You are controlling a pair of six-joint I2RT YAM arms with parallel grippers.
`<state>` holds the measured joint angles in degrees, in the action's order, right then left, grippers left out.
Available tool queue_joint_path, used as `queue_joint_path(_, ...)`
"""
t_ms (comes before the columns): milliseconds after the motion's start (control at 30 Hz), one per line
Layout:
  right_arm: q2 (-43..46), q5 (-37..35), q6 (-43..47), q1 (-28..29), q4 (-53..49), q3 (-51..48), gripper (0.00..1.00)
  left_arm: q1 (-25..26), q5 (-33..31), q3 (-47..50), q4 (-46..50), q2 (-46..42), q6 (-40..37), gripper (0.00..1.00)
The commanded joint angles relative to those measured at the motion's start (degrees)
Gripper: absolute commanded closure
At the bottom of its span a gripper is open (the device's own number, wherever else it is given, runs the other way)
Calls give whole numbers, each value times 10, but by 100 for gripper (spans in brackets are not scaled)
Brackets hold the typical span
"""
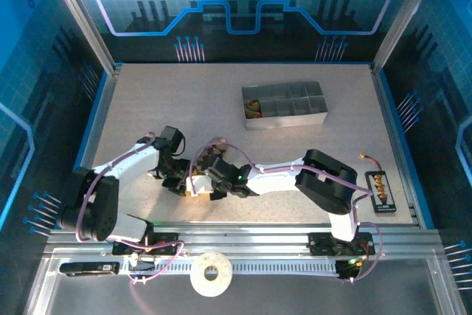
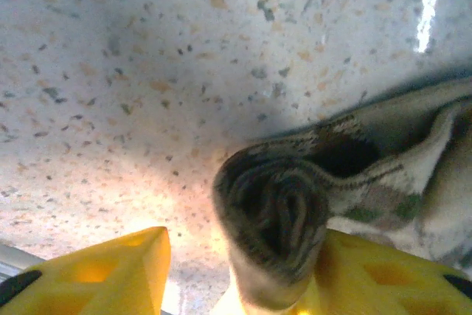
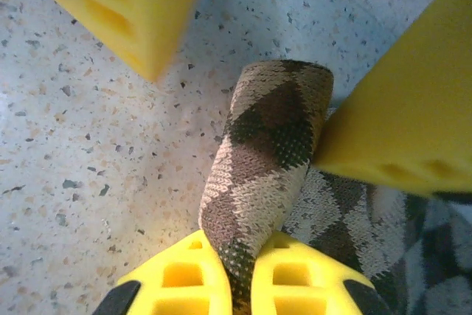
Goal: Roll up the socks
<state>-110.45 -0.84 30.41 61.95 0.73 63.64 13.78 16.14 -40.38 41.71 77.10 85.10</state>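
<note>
The brown and tan diamond-check sock [image 3: 269, 138] lies partly rolled into a tight cylinder on the speckled table, its flat remainder [image 3: 346, 219] trailing to the right. My right gripper [image 3: 245, 256] is shut on the near end of the roll. My left gripper [image 2: 243, 256] is open around the roll's spiral end [image 2: 274, 215], which rests against its right finger [image 2: 383, 278]. From above, both grippers meet at the sock [image 1: 198, 184], left gripper [image 1: 179, 176] and right gripper [image 1: 209, 181]. An olive and orange bundle [image 1: 252, 108], apparently the other sock, sits in the tray.
The grey compartment tray [image 1: 295, 106] stands at the back, right of centre. A small black terminal block with a cable [image 1: 380, 187] lies near the right edge. A white tape roll [image 1: 212, 274] rests on the front rail.
</note>
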Motion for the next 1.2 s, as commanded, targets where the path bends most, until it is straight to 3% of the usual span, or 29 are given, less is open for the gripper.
queue_joint_path(0,-36,100,-64,-20,-102,19,100,-13,-8,20,8,-41,16,22)
queue_joint_path(100,-55,132,-86,-32,-126,35,100,-22,-17,33,-12,-78,18,17)
queue_joint_path(400,-108,280,-172,-95,-192,101,100,-18,9,93,-146,-120,12,30)
queue_joint_path(633,-162,399,-246,-141,-240,158,100,9,5,107,-220,-74,3,32)
queue_joint_path(833,-191,433,-287,-161,-266,186,100,32,-4,101,-242,-22,-4,35)
queue_joint_path(1000,-201,444,-298,-167,-271,198,100,43,-22,101,-210,-4,-5,53)
queue_joint_path(1100,-193,441,-293,-167,-266,198,99,44,-30,98,-179,13,-6,74)
queue_joint_path(1167,-167,422,-284,-164,-240,180,91,44,-30,96,-148,21,1,88)
